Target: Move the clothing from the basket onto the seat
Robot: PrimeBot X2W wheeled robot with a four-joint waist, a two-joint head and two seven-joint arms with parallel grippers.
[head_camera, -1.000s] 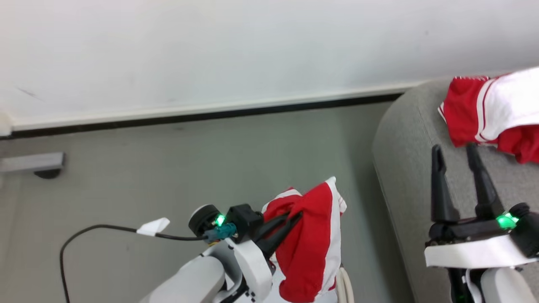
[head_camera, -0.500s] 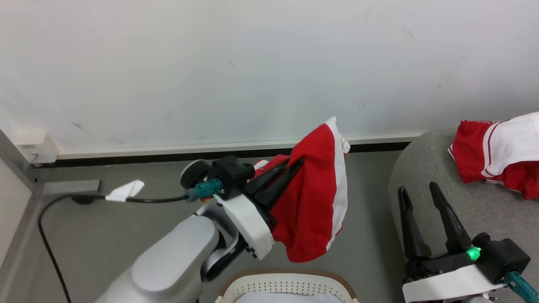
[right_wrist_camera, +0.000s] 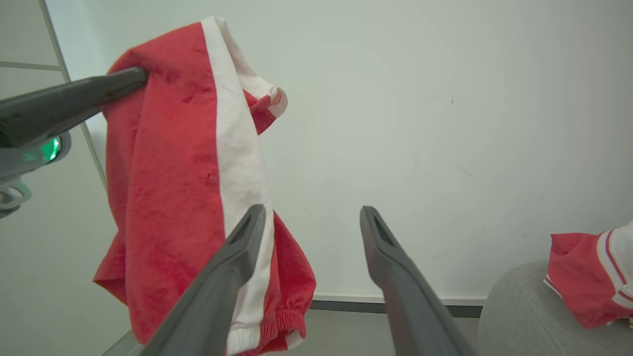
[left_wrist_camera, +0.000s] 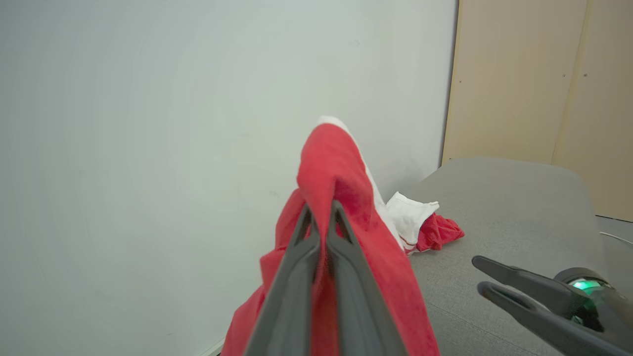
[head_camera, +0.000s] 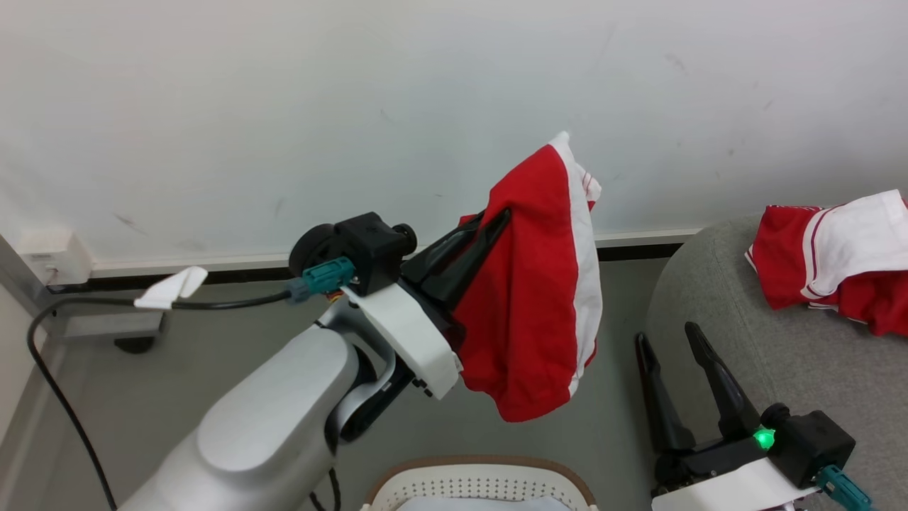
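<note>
Pinched in left claw, garment hangs long axis down; seat lies rightward, nearer the spread right claw.

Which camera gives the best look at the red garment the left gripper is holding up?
The head view: the red garment hangs whole from the shut left gripper, white stripe running top to bottom. The right wrist view is closer, but the right gripper crosses its lower part. The left wrist view sees it bunched and edge-on.

I see my right gripper spread wide, empty; the left gripper pinches a hanging red garment.
</note>
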